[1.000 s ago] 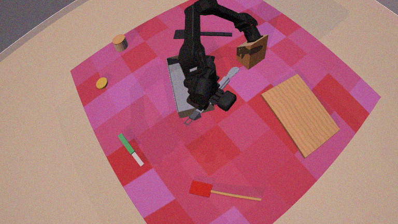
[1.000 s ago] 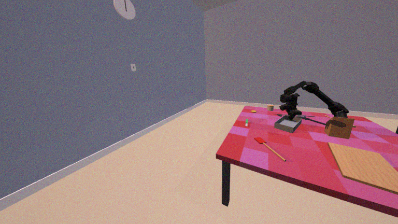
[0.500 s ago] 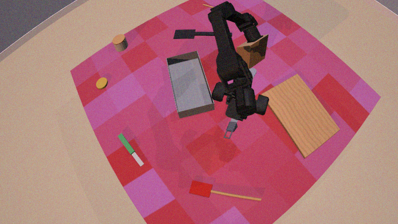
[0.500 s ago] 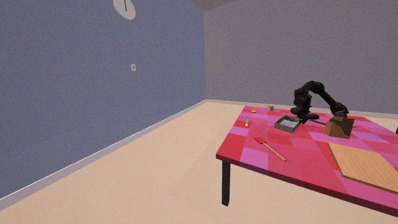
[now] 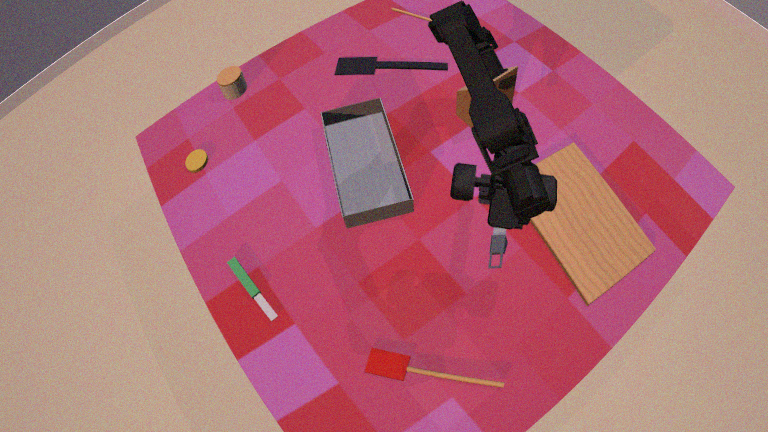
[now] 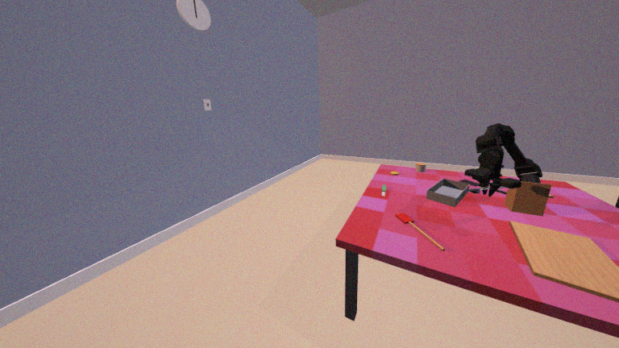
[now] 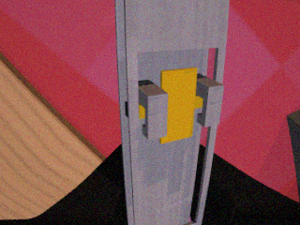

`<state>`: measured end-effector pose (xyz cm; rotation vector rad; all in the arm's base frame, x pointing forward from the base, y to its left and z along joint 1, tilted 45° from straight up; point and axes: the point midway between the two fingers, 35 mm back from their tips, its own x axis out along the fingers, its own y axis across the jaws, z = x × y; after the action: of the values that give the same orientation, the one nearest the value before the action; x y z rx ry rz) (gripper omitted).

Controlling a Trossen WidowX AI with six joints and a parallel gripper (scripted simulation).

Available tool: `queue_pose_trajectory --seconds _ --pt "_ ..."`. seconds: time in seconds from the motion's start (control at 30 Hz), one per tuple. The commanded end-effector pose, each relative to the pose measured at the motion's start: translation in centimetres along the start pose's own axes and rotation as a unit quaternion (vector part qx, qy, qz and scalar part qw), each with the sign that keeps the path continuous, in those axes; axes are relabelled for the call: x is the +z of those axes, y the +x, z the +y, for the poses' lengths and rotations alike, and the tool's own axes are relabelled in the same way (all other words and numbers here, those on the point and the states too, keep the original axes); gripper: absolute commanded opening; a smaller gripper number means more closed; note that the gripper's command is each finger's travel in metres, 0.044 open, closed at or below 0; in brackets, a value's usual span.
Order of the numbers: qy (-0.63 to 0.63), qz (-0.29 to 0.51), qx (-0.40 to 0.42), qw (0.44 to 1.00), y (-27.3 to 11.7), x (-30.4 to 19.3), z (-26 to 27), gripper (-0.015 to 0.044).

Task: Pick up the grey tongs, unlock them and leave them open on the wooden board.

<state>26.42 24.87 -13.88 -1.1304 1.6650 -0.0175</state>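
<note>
My gripper (image 7: pixel 157 146) (image 6: pixel 490 191) is shut on the grey tongs (image 7: pixel 166 28) (image 5: pixel 498 244), across both arms. I hold them above the cloth, between the tin and the board. In the top view the end with a wire loop sticks out below the hand, and the rest is hidden under the arm. A yellow piece (image 7: pixel 179 105) sits between two grey lugs on the tongs in the wrist view. Whether the lock is engaged cannot be told. The roasting tin (image 5: pixel 378 214) (image 6: pixel 442 198) has nothing resting across it. The wooden board (image 5: pixel 594 223) (image 6: pixel 566 253) (image 7: pixel 42 141) lies to the right.
A brown block (image 6: pixel 528 199) stands near the arm's base. A black spatula (image 5: pixel 356 65) lies behind the tin. A red spatula (image 5: pixel 387 364) (image 6: pixel 404 218) lies in front. A green-handled knife (image 5: pixel 243 277), a yellow disc (image 5: pixel 196 160) and a round pot (image 5: pixel 231 83) are on the left.
</note>
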Motion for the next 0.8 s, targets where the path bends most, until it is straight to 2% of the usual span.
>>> queue_pose_trajectory --seconds 0.0,0.77 --pt "-0.05 -0.009 0.004 0.999 -0.7 -0.6 3.7 -0.015" --pt "-0.296 -0.003 0.007 0.955 -0.1 -8.4 20.1 -0.015"
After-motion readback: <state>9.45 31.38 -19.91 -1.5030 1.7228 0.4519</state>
